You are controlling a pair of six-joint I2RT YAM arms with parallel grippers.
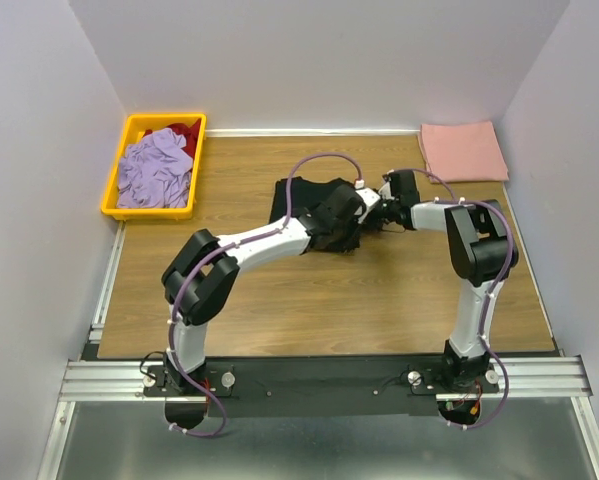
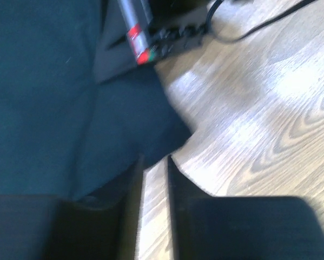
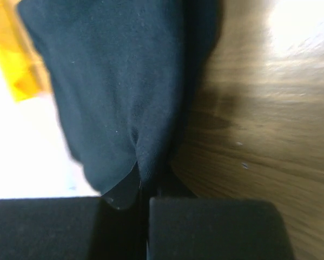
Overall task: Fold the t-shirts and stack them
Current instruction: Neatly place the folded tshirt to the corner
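The black t-shirt lies partly folded on the middle of the wooden table; it also shows in the left wrist view and the right wrist view. My right gripper is shut on a pinched fold at the shirt's right edge. My left gripper is at the same edge, its jaws a narrow gap apart with bare wood between them and the cloth just to its left. The salmon-pink t-shirt lies folded at the back right corner.
A yellow bin at the back left holds a lavender garment and a red one. The bin's edge shows in the right wrist view. Part of the right arm and its cable lie close ahead of my left gripper.
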